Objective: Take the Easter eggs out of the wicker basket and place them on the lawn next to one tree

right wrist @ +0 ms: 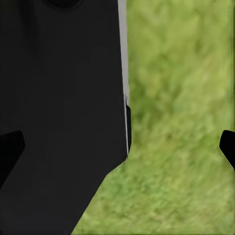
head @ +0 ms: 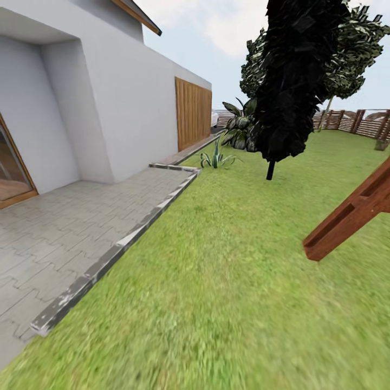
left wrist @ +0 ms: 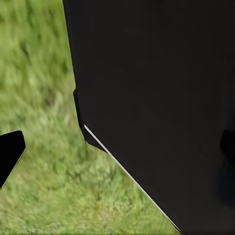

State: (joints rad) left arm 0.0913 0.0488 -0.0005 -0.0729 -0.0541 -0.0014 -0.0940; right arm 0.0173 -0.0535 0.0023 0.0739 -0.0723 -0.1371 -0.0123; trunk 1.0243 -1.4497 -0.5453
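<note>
Head view: lawn (head: pixel 227 303) smears into blur near the bottom edge, and the red-brown wooden beam (head: pixel 352 214) is cut off at the right edge. Black body panel (left wrist: pixel 161 98) blocks most of my left wrist view, another (right wrist: pixel 58 112) half the right. My fingertips (left wrist: pixel 10 154) (right wrist: pixel 227 147) are clipped by the edges, so finger spacing unreadable.

Bright, flat daylight; blurred lawn (head: pixel 227 303), no glare.

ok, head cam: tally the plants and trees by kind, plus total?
Dark near-black columnar tree: 1
Thin pale-trunked leafy tree: 1
Broad-leaved green shrub: 1
Small spiky green plant: 1
Total: 4
</note>
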